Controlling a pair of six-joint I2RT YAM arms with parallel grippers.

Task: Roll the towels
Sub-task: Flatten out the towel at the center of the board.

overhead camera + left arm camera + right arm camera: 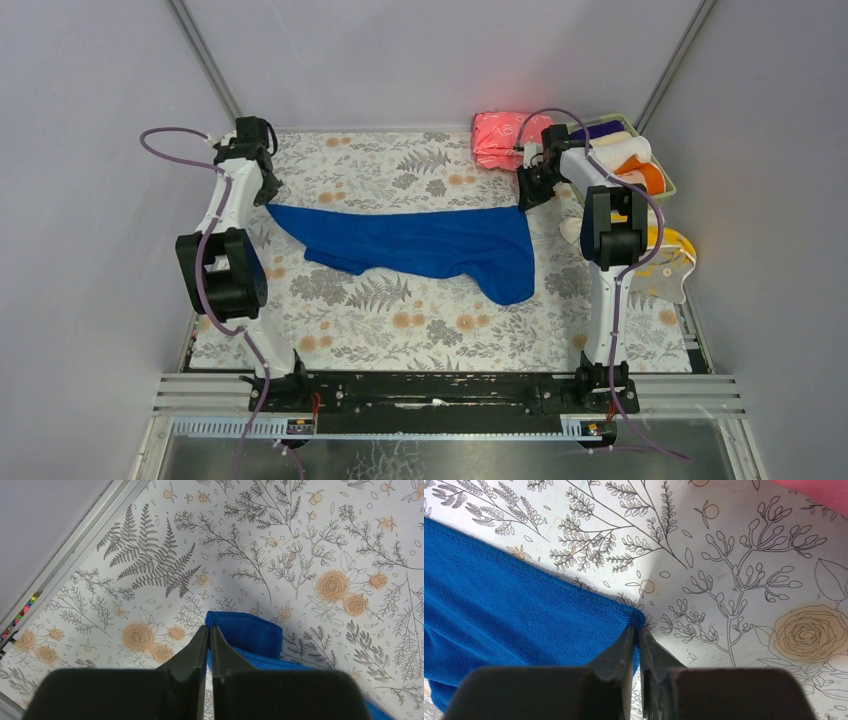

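Note:
A royal blue towel (pixel 420 240) lies stretched across the middle of the flowered table, its right end hanging toward the near edge. My left gripper (pixel 268 195) is shut on its far-left corner; in the left wrist view the fingertips (pixel 210 628) pinch the folded blue hem (pixel 250 635). My right gripper (pixel 525 198) is shut on the far-right corner, and the right wrist view shows the jaws (pixel 637 629) closed on the tip of the blue cloth (pixel 499 615). An orange towel (pixel 650 175) and a cream one (pixel 625 150) lie rolled at the back right. A yellow towel (pixel 675 245) lies at the right edge.
A folded pink stack (pixel 505 138) sits at the back, just left of the right gripper, and shows in the corner of the right wrist view (pixel 819 492). A tray (pixel 670 186) holds the rolled towels. Walls close in on the left, back and right.

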